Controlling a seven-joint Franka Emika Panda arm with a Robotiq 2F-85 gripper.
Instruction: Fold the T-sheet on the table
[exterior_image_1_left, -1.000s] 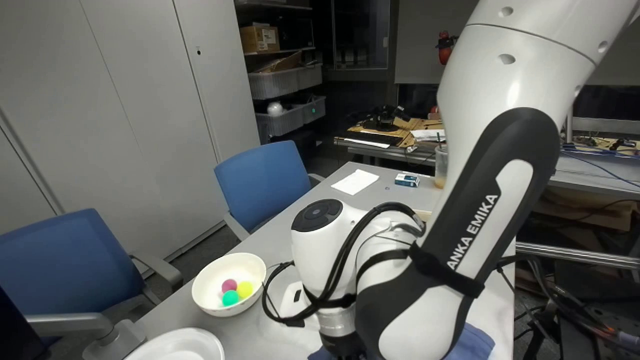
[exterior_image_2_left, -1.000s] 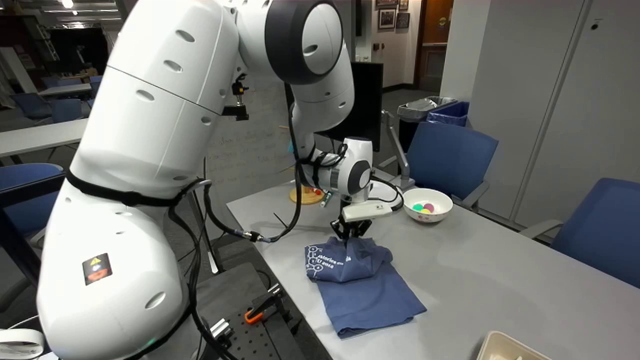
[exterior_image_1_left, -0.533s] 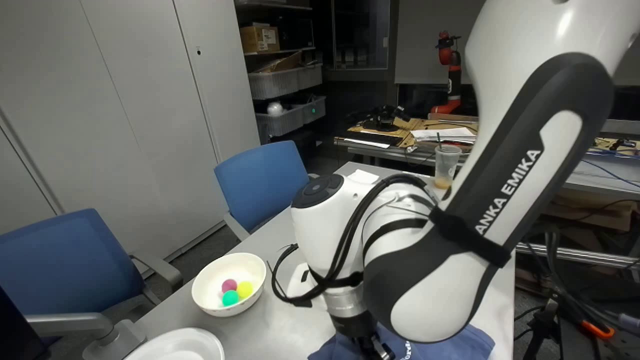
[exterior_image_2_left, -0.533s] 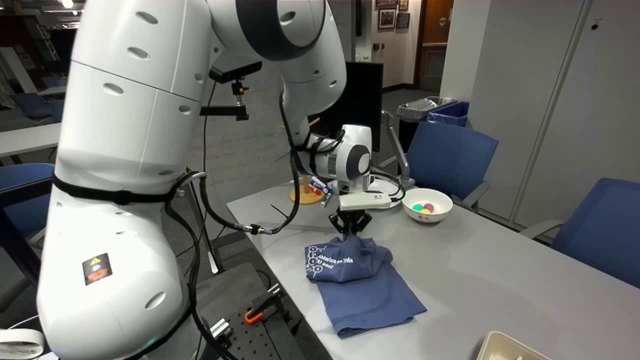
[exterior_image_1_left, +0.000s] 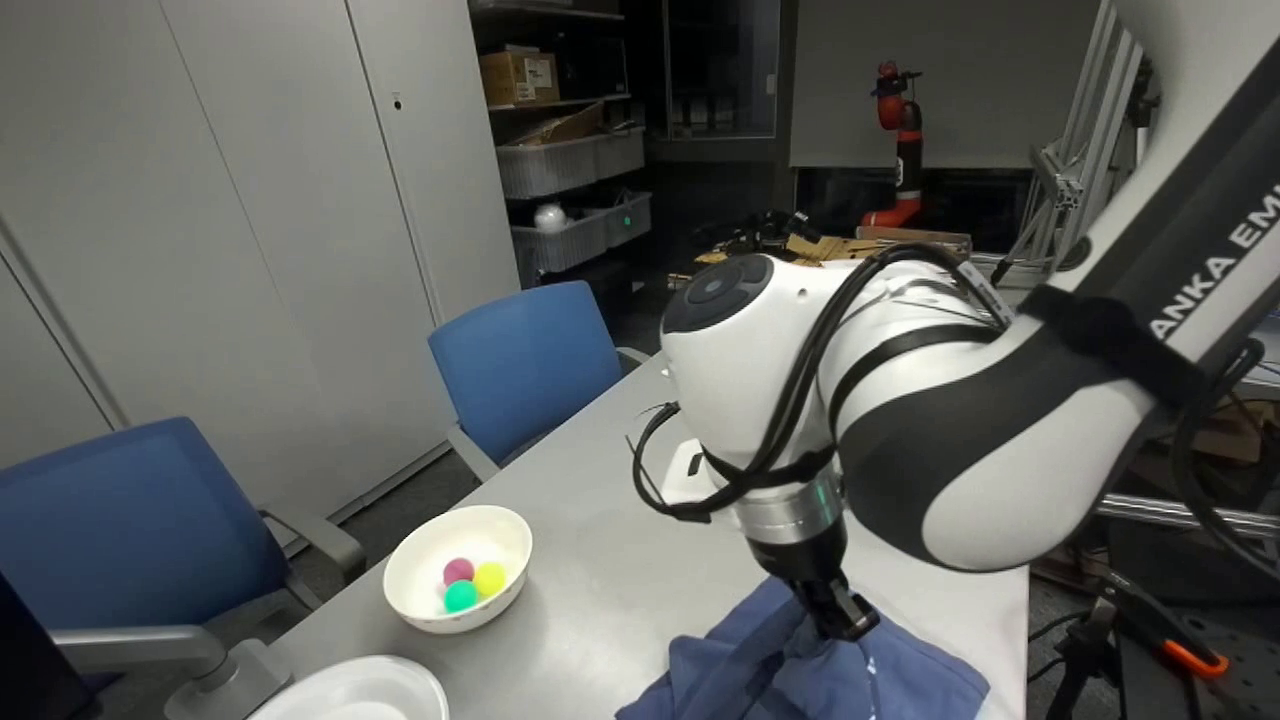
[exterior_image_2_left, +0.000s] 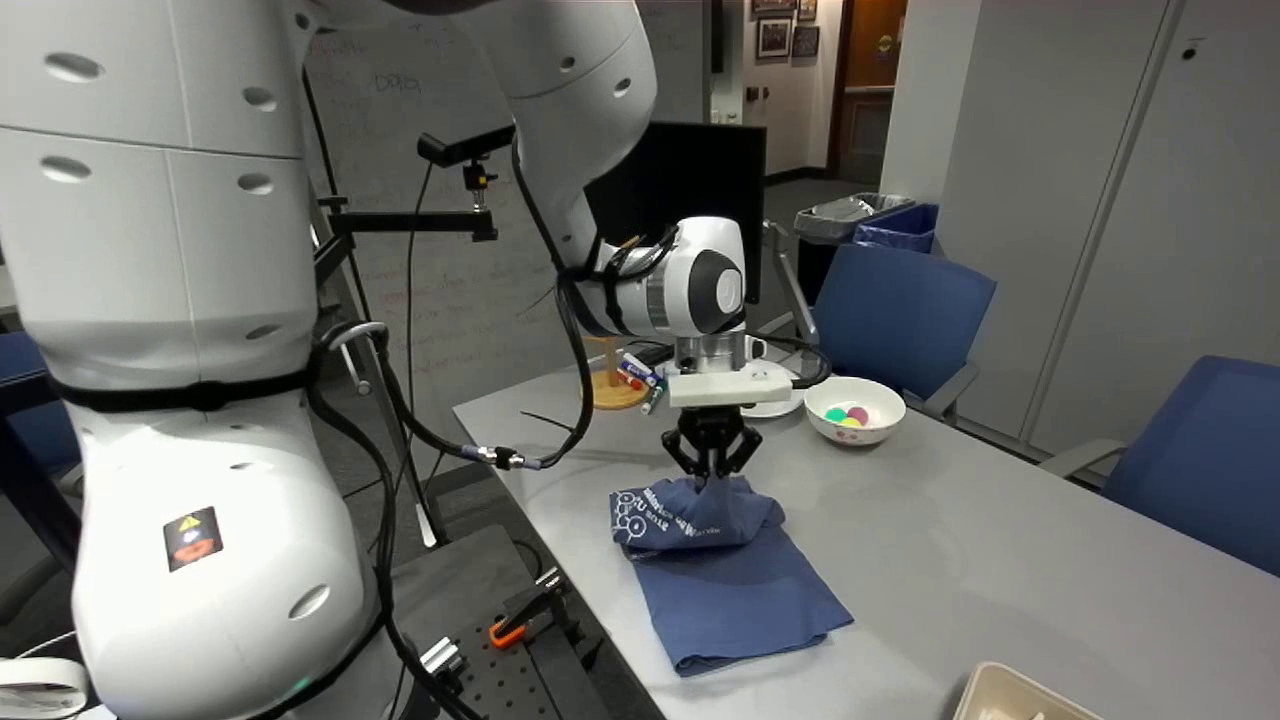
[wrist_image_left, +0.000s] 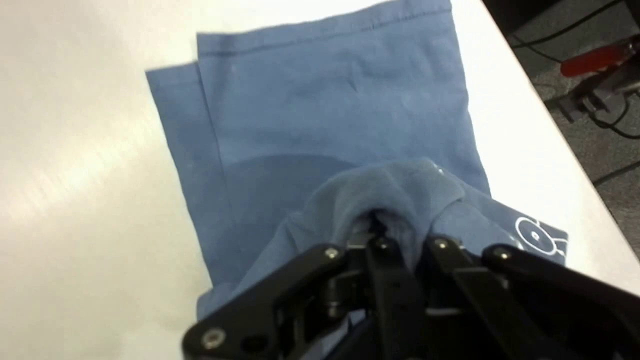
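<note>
The blue shirt (exterior_image_2_left: 728, 580) is on the grey table (exterior_image_2_left: 960, 520), close to one edge. One part of it lies flat, with a straight hem (wrist_image_left: 325, 32) and two layers peeking out unevenly at one side. The other part, with the white print (exterior_image_2_left: 650, 512), is bunched up on top of it.

The gripper (exterior_image_2_left: 712, 468) is clamped on the bunched part. Its fingers (wrist_image_left: 392, 290) sit close together, and the cloth goes up between them. The pinch is near the middle of the bunch — not at a corner.

The shirt should be very light and very soft. It will flop, so wherever it is not held, I think it will hang down and wrinkle. Pinching hard should not hurt it. It likely won't slide out of a good squeeze, but cloth tends to cling to cloth, so pulling the top part may drag the flat part along.

One pinch in the middle will probably let both sides droop and make a lump. If a neat fold is wanted, a better spot seems to be a corner or the hem, with both layers in the squeeze — a tiny nip may catch only one. A low, slow pull, then a gentle letting go, should keep the fold smooth.
</note>
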